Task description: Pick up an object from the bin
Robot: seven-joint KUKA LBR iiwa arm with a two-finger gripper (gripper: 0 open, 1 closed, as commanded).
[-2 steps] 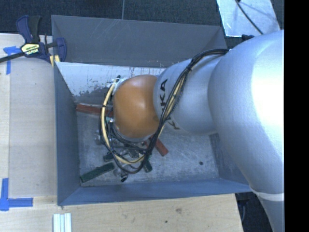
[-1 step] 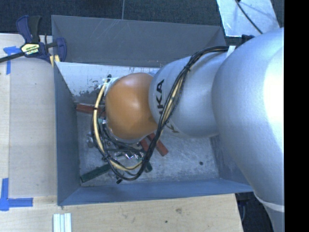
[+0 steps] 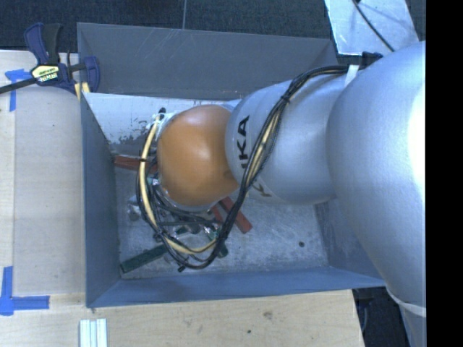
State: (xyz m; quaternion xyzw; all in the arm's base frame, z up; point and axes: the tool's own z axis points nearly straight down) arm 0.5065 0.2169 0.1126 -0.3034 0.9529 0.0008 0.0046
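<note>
Here's how we read it: the grey metal bin (image 3: pixel 101 194) has smooth, sloping walls and a flat floor speckled with dark grit. The fat silver arm (image 3: pixel 304 150) comes in from the right, ending in a glossy, rounded orange cover (image 3: pixel 192 154) that sits low over the middle-left of the floor. Yellow and black cables (image 3: pixel 148 172) loop around the cover and hang in a tangle under it. The claw (image 3: pixel 184 230) is down in that tangle, close to the floor, and honestly we can't tell if it's wide, narrow or holding anything, since the cover and wires hide it.

Nearest to it are a few thin flat bits. A reddish-brown strip (image 3: pixel 240 221) pokes out just to the right, tilted. A brown stick (image 3: pixel 126 163) peeks out at the left edge of the cover. A dark green strip (image 3: pixel 142 260) lies flat near the front-left corner. There's also a small shiny scrap (image 3: pixel 134 210) by the left wall. We can't tell which one the claw is actually over.
</note>
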